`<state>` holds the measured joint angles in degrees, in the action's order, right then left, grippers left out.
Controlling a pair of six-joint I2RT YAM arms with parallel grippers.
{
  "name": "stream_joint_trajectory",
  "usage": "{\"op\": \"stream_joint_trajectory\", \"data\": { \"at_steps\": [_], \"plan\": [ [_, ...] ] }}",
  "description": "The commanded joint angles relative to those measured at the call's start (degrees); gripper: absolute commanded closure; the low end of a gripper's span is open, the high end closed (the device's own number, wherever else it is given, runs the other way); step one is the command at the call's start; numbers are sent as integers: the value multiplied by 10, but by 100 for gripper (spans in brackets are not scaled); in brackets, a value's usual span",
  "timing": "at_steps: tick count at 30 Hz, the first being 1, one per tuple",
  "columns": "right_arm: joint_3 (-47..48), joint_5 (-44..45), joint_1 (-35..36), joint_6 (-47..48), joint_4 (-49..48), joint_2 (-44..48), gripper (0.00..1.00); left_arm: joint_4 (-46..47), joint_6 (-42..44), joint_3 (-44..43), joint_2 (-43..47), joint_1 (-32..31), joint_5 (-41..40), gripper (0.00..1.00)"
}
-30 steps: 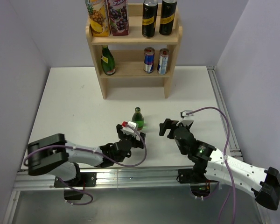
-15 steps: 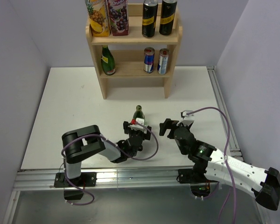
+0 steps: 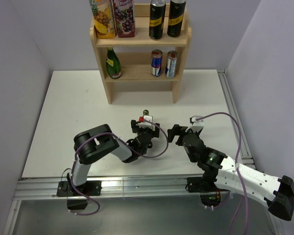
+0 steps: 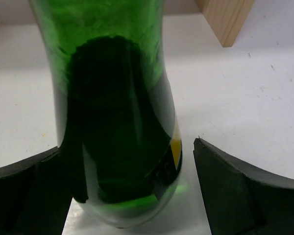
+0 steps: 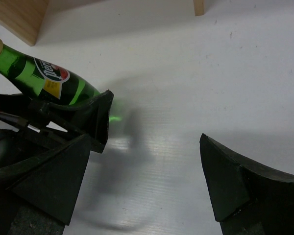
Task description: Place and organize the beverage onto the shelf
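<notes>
1. Top external view: a flat white desk (image 3: 78, 112) fills the middle, closed in by plain pale lilac walls (image 3: 19, 44), with a ribbed metal rail (image 3: 137, 185) along its lower edge.
   - The unpainted wooden shelf (image 3: 140, 41) stands at upper centre.
   - Its top tier holds two printed juice cartons (image 3: 113, 17) and two tall black cans (image 3: 166, 18).
   - Its lower tier holds one shelved green bottle (image 3: 112, 63) and two slim cans (image 3: 164, 63).
   - One loose green bottle (image 3: 146, 112) stands on the desk at centre, only its cap clear above the left gripper (image 3: 143, 126).
   - The right gripper (image 3: 174, 133) sits just to the right of it.
2. Left wrist view: smooth, glossy green glass, curving in towards the base, fills the centre. The matte black fingers (image 4: 245, 191) are spread on either side of it: the left one meets the glass, the right one stands off it. A square wooden leg shows at upper right.
3. Right wrist view: this gripper's wedge-shaped fingers are wide apart over bare ribbed desk, holding nothing. The labelled, gold-capped bottle slants across the upper left.
</notes>
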<state>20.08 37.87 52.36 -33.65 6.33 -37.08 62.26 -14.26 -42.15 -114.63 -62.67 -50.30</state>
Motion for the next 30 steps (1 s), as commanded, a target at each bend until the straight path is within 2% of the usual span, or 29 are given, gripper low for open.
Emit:
{"op": "stream_joint_trajectory", "data": {
  "at_steps": [1, 6, 9, 11, 13, 14, 15, 16, 20, 21, 27, 30],
  "plan": [
    [-4, 7, 4, -5, -22, 7, 1, 7, -17, -20, -7, 18, 25, 2],
    [-5, 5, 4, -5, -22, 7, 1, 26, -9, -20, -23, 32, 23, 3],
    [-6, 5, 4, -5, -22, 9, 1, 34, -9, -22, -31, 39, 22, 7],
    [-7, 5, 4, -5, -23, 10, 1, 32, -14, -26, -33, 41, 32, 11],
    [-7, 5, 5, -4, -23, 10, 1, 30, -17, -28, -34, 46, 38, 20],
    [-7, 5, 4, -4, -23, 10, 1, 30, -18, -28, -35, 47, 42, 26],
    [-6, 5, 5, -4, -23, 10, 1, 20, -21, -30, -34, 48, 42, 54],
    [-6, 5, 5, -4, -23, 10, 1, 10, -26, -33, -35, 48, 37, 65],
    [-7, 5, 4, -4, -23, 10, 1, -10, -48, -32, -34, 48, 23, 83],
    [-7, 5, 4, -5, -23, 10, 1, -20, -52, -31, -33, 48, 19, 98],
    [-7, 5, 4, -3, -24, 10, 1, -73, -79, -7, 22, 48, 16, 100],
    [-7, 5, 4, -4, -24, 10, 1, -149, -80, -19, 70, 47, -5, 100]
  ]
}}
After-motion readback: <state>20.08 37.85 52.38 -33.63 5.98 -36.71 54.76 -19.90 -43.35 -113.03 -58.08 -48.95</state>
